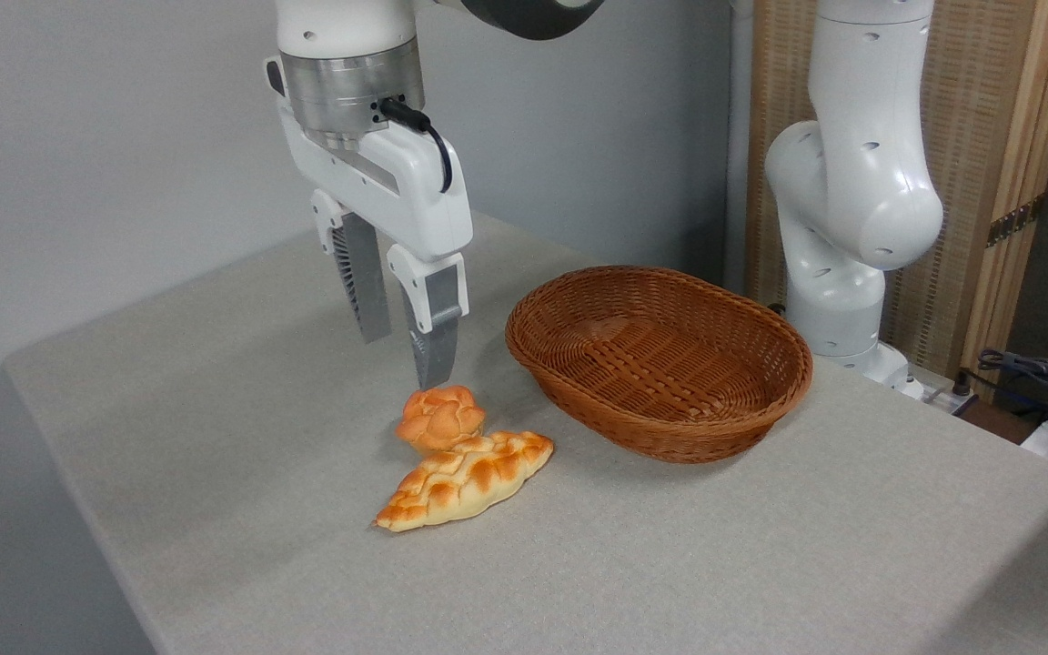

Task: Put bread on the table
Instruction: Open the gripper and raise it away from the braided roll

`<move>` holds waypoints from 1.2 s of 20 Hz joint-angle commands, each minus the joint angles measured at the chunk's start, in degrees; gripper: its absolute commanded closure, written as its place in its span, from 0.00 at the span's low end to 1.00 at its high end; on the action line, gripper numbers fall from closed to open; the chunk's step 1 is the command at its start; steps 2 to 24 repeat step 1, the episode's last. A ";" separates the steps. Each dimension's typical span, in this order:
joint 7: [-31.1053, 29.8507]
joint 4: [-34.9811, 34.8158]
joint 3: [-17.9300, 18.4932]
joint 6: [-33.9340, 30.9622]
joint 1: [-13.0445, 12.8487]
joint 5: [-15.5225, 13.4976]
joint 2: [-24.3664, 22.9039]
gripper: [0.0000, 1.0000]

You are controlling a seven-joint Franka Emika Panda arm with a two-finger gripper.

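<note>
Wide bare stretches of the light grey-beige cloth-textured table (215, 437) are left along its left and front parts. The middle is taken up by the golden braided pointed loaf (465, 480), touched at its upper edge by the small round orange knotted bun (440, 417). A narrow gap is left between these and the brown woven wicker oval basket (659, 359) to the right.

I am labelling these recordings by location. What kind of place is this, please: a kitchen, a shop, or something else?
Probably a robotics lab, not a kitchen. A white robot arm is mounted at a cloth-covered table, loose cables lie at the right edge, and the bread looks like a toy prop.
</note>
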 commanded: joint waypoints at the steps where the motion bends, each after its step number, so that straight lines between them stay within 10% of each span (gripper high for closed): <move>1: -1.23 0.94 0.32 1.88 -0.05 0.61 0.79 0.00; 24: -1.23 0.94 0.32 1.88 -0.05 0.61 0.79 0.00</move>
